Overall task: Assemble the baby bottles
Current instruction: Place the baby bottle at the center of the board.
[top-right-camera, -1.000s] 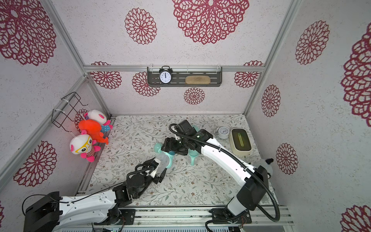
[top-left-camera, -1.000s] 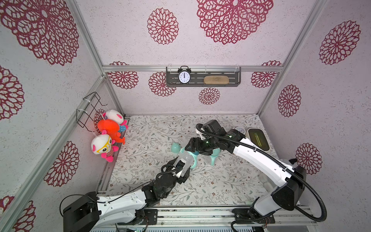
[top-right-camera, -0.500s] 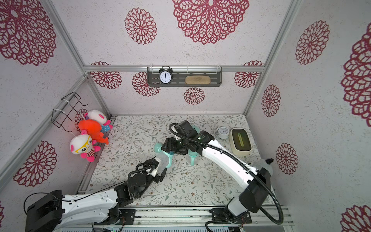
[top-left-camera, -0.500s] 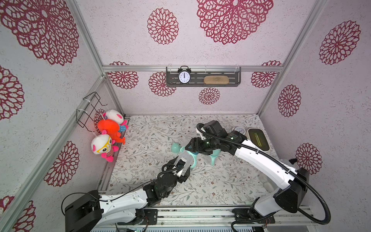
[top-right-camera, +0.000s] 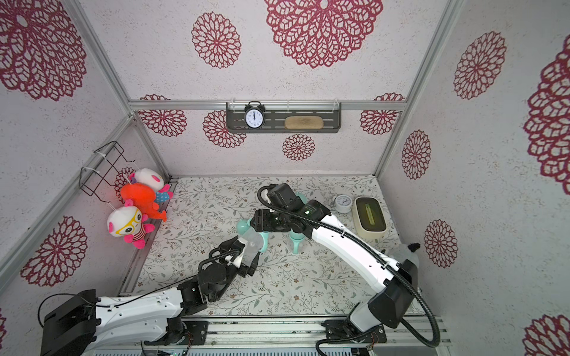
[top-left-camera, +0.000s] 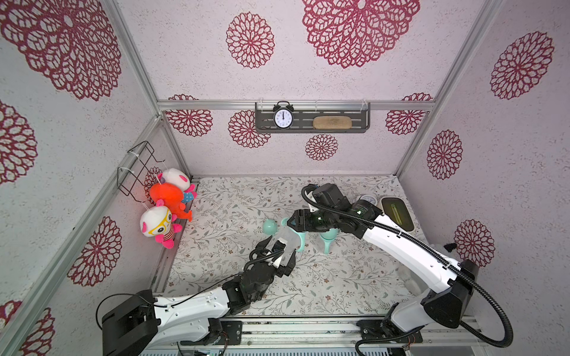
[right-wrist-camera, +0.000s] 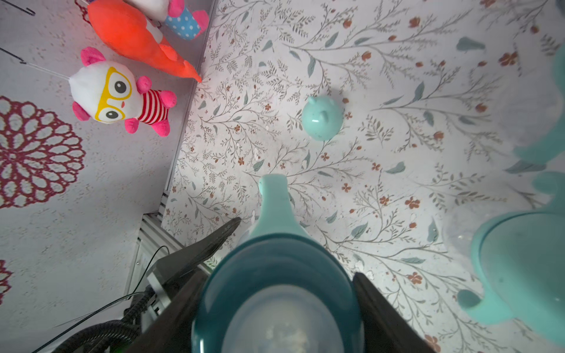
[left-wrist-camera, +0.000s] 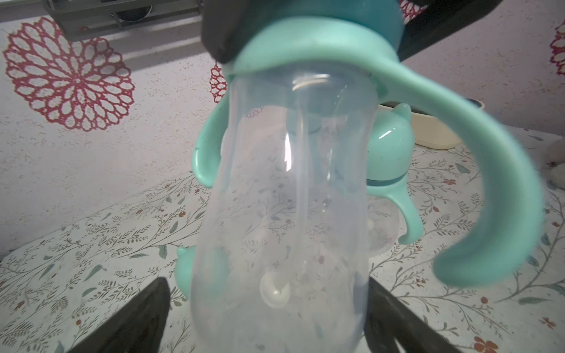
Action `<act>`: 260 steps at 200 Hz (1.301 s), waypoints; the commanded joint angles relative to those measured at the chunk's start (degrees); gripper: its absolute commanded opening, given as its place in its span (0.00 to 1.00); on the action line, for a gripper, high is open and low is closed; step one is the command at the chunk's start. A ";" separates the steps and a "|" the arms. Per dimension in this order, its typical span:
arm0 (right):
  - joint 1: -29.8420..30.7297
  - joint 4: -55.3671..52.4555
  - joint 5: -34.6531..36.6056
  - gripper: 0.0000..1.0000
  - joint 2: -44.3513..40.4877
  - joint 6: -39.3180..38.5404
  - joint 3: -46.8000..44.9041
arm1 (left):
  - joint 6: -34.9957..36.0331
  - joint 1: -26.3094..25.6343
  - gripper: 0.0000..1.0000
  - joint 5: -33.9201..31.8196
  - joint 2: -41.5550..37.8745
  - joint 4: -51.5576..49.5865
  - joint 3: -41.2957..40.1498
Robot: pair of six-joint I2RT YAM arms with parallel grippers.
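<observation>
Black alarm clock (top-left-camera: 283, 118), wall shelf (top-left-camera: 357, 129): dial numerals, too small to read. No other legible text.

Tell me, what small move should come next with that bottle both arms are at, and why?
Probably the left gripper should back off the clear bottle: its jaws stand open either side of the body, while the right gripper clamps the dark teal collar. That would free the left for the loose mint cap on the mat.

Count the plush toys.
4, three beside the wire rack: a white-pink one farthest back, an orange one in the middle, a yellow-glasses one nearest the front. The fourth, white with black ears, is by the right wall, mostly hidden behind the right arm.
</observation>
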 commanded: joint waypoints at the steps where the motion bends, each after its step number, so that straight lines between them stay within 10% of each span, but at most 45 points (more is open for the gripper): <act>1: -0.10 0.97 8.44 0.59 1.26 -6.04 2.26 | -2.16 -0.29 0.98 -5.17 -2.15 -1.03 -0.28; 130: -1.27 18.52 22.68 0.59 13.33 -20.30 -2.98 | -17.25 13.68 0.98 -1.44 -21.55 -36.63 5.81; 260: -2.81 27.37 22.24 0.61 17.43 -23.96 -6.05 | -19.83 15.61 0.98 -0.43 -23.80 -43.67 6.53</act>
